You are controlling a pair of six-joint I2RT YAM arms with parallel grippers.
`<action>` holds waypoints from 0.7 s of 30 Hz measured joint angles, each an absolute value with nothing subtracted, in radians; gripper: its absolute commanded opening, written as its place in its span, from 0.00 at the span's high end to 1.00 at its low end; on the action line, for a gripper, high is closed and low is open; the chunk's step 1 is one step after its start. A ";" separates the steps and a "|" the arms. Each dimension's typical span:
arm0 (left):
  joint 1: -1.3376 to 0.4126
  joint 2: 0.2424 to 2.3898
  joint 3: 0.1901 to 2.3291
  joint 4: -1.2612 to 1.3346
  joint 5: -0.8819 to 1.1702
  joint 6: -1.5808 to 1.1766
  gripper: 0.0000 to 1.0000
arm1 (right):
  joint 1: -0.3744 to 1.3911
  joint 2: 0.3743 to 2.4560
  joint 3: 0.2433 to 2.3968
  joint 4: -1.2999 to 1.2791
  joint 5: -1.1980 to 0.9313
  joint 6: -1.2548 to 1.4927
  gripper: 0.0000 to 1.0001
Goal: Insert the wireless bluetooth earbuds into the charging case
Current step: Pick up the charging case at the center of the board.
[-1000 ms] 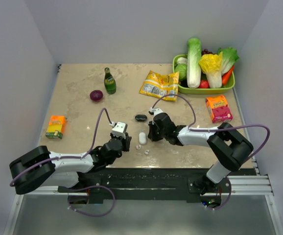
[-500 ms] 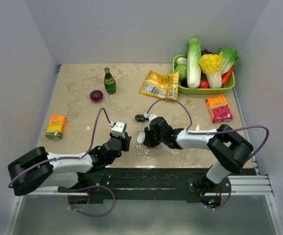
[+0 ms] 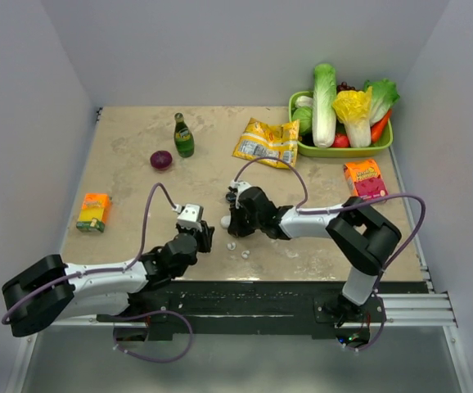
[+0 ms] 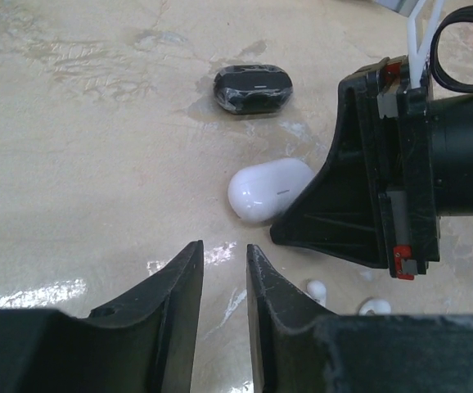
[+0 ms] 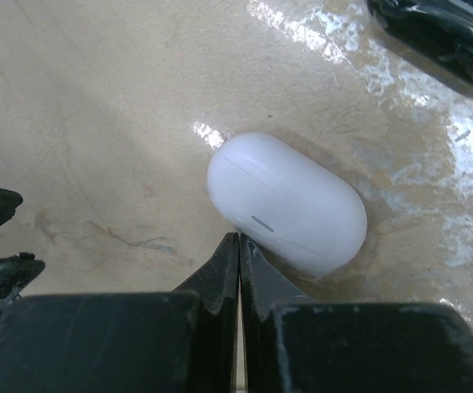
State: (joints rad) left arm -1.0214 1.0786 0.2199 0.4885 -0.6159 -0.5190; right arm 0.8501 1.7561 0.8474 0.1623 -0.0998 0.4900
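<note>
The white oval charging case (image 5: 286, 201) lies closed on the table, also in the left wrist view (image 4: 268, 188) and the top view (image 3: 227, 222). My right gripper (image 5: 239, 237) is shut, empty, and its tips touch the case's near side; it also shows in the top view (image 3: 231, 218). Two tiny white earbuds (image 4: 316, 288) (image 4: 374, 306) lie loose on the table just near of the case, also in the top view (image 3: 231, 245) (image 3: 246, 255). My left gripper (image 4: 224, 252) is slightly open and empty, a short way near-left of the case (image 3: 204, 238).
A black oval case (image 4: 253, 88) lies just beyond the white one. Farther off are a green bottle (image 3: 183, 136), a red onion (image 3: 161, 160), a yellow snack bag (image 3: 267, 142), an orange box (image 3: 95, 212), a pink box (image 3: 365, 181) and a green vegetable tray (image 3: 302, 148).
My right gripper has moved left against the charging case, which has shifted a little left and away. My left arm has shifted only slightly to the left. The earbuds have stayed put.
</note>
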 measured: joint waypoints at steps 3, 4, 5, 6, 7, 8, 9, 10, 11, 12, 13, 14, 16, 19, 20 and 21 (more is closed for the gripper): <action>-1.021 1.066 0.213 0.477 -0.631 -0.529 0.59 | 0.850 1.781 0.875 0.168 -0.101 0.494 0.96; -1.021 1.063 0.211 0.476 -0.636 -0.532 0.57 | 0.850 1.789 0.884 0.169 -0.101 0.495 0.94; -1.021 1.060 0.210 0.472 -0.640 -0.533 0.53 | 0.850 1.795 0.892 0.170 -0.101 0.496 0.89; -1.021 1.057 0.210 0.468 -0.645 -0.537 0.44 | 0.850 1.800 0.899 0.171 -0.101 0.497 0.84; -1.021 1.055 0.209 0.463 -0.651 -0.540 0.40 | 0.850 1.802 0.902 0.171 -0.101 0.498 0.79; -1.021 1.055 0.209 0.456 -0.656 -0.540 0.36 | 0.850 1.803 0.903 0.171 -0.101 0.500 0.68; -1.021 1.054 0.209 0.450 -0.661 -0.543 0.29 | 0.850 1.802 0.903 0.171 -0.100 0.501 0.63; -1.021 1.054 0.209 0.443 -0.666 -0.547 0.25 | 0.850 1.795 0.903 0.170 -0.101 0.505 0.59; -1.021 1.053 0.209 0.438 -0.670 -0.550 0.21 | 0.850 1.779 0.902 0.161 -0.093 0.506 0.52; -1.021 1.053 0.209 0.433 -0.677 -0.556 0.15 | 0.850 1.745 0.896 0.144 -0.087 0.504 0.50; -1.021 1.053 0.209 0.430 -0.683 -0.559 0.13 | 0.850 1.700 0.888 0.121 -0.074 0.500 0.45; -1.021 1.053 0.209 0.429 -0.686 -0.559 0.11 | 0.850 1.655 0.879 0.107 -0.068 0.498 0.43; -1.021 1.056 0.209 0.434 -0.689 -0.561 0.05 | 0.850 1.526 0.868 0.056 -0.036 0.488 0.40; -1.021 1.084 0.221 0.443 -0.688 -0.561 0.00 | 0.850 1.318 0.860 -0.002 0.022 0.478 0.37; -1.020 1.102 0.234 0.443 -0.685 -0.561 0.00 | 0.850 1.251 0.859 -0.014 0.048 0.477 0.36; -1.019 1.123 0.249 0.448 -0.680 -0.562 0.00 | 0.850 1.190 0.854 -0.025 0.075 0.477 0.36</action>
State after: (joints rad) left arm -1.0191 1.1229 0.2489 0.4477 -0.6796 -0.5621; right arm 0.8505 1.1904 0.8539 -0.0254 0.0753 0.4774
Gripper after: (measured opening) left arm 0.992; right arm 0.625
